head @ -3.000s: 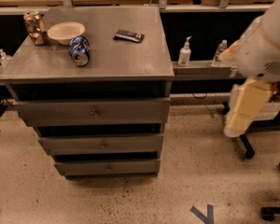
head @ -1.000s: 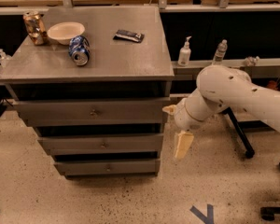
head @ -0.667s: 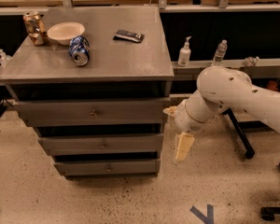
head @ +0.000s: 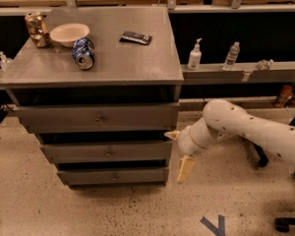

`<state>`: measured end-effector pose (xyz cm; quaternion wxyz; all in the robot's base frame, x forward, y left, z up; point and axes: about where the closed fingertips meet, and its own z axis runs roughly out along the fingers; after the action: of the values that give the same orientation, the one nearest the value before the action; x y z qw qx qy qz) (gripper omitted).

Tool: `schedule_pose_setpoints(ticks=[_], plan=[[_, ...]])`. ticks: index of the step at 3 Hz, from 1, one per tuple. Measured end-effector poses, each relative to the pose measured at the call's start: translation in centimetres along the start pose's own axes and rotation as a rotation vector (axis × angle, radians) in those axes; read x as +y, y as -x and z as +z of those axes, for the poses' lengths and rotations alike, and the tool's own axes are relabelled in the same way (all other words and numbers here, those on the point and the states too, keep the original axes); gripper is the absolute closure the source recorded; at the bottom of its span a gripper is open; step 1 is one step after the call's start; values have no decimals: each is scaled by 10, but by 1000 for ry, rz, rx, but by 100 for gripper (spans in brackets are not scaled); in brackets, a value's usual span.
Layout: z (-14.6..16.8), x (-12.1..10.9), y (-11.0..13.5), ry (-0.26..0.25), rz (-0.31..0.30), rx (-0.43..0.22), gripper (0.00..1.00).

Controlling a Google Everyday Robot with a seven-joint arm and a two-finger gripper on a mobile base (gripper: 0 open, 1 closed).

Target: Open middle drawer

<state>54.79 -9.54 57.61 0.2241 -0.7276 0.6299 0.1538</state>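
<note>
The middle drawer [head: 105, 151] is the gray front with a small round knob [head: 108, 153], second of three in the gray cabinet. It sits flush with the other fronts. My gripper [head: 179, 152] is at the cabinet's right front corner, level with the middle drawer and just right of its end. Its two cream fingers are spread apart, one fingertip [head: 171, 134] pointing at the cabinet, the other [head: 185, 169] hanging down. It holds nothing. The white arm [head: 246, 129] reaches in from the right.
The top drawer [head: 98, 117] and bottom drawer [head: 113, 176] are closed. The cabinet top [head: 137, 63] carries a white bowl [head: 69, 34], a lying blue can [head: 83, 53], a standing can [head: 36, 29] and a dark packet [head: 135, 37]. Bottles [head: 194, 55] stand on a shelf to the right. Chair wheels [head: 285, 224] show at lower right.
The arm has swung from the upper right down and left to the cabinet's right side. In the last second the gripper dropped a little lower and closer to the drawers.
</note>
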Motion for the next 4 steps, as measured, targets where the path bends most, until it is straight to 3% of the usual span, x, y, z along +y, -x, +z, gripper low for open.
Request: schedule_pose_setpoints(ticks=[1,2,3,4], plan=[[56,4,-7,-42,-57,-10,0],[59,-5,-7,-80,-57,-12,0],[58,-3,-7,-71,-57,-12,0],[68,-12,-7,-128,-78,3,0]])
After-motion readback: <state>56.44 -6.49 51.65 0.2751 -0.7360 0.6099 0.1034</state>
